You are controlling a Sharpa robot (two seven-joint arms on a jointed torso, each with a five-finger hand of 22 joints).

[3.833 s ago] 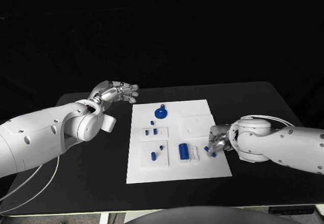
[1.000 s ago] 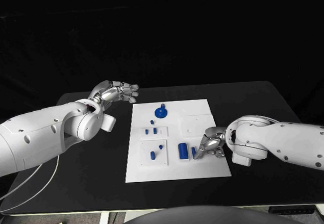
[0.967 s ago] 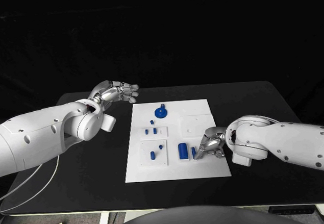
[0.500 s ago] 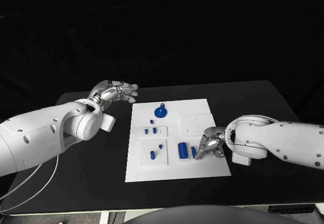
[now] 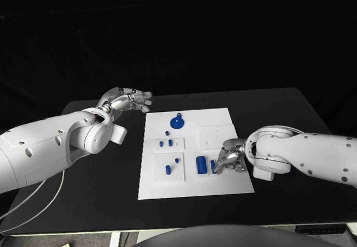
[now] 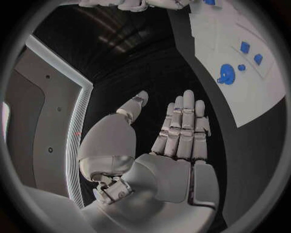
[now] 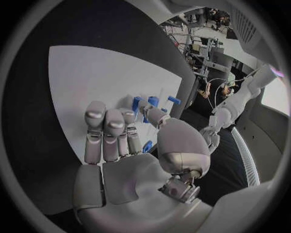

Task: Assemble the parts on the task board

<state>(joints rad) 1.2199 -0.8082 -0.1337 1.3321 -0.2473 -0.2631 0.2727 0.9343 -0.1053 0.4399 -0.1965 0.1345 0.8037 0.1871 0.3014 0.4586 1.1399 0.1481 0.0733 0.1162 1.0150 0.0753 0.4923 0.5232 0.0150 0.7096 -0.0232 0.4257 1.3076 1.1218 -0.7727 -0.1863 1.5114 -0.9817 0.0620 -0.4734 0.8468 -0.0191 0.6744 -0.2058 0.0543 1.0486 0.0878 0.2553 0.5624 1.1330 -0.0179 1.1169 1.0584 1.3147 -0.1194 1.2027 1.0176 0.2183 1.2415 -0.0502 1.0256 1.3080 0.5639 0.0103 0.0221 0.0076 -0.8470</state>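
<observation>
Overhead head camera plus two close wrist fisheyes, all sharing the task board [image 5: 193, 153]

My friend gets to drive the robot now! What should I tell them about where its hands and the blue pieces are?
Left robot hand: holds nothing, fingers apart, over the black table beyond the task board's far left corner.
Right robot hand: down on the board's right side, fingers curled beside the big blue block; a small blue piece shows at its fingertips, grip unclear.
Other parts: round blue piece at the far end, small blue pieces in the left half.
Done: cannot tell that anything is assembled.
Left: some parts appear unplaced.
</observation>
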